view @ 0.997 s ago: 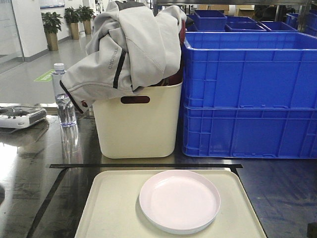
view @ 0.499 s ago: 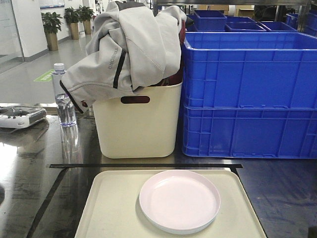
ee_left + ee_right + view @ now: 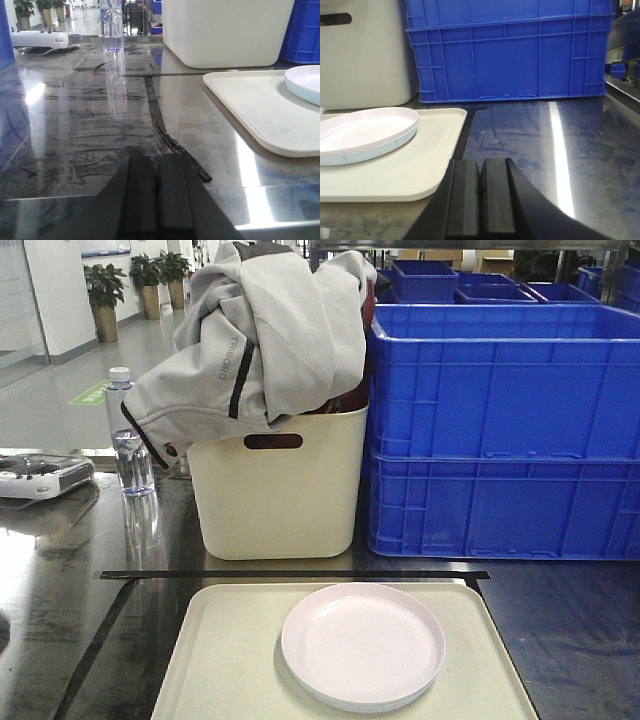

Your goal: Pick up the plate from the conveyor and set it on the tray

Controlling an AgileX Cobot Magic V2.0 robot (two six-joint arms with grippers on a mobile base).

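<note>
Steel, scuffed and shiny, makes up the tabletop [image 3: 60, 600], and starting at its far left edge a white handheld controller [image 3: 40, 475] lies flat. Next along, a clear water bottle [image 3: 130, 435] with a white cap stands upright near the back. A strip of black tape [image 3: 295, 574] runs across the tabletop, with another strip slanting toward the near edge. Behind the tape sits a tall cream tub [image 3: 280, 490], a grey jacket [image 3: 255, 335] heaped over its top and spilling down its left side. Touching the tub's right side, stacked blue crates [image 3: 505, 430] fill the back right corner.

Near the front edge lies the cream tray [image 3: 215, 665], and a pale pink plate [image 3: 362, 644] rests upright on its right half, well inside the rim.

The left claw [image 3: 157, 195] hangs low over the tabletop, left of the tray, its two black fingers pressed together with nothing between them. The right claw [image 3: 480, 197] sits low beside the tray's right corner, fingers likewise pressed together and empty. The conveyor is out of sight.
</note>
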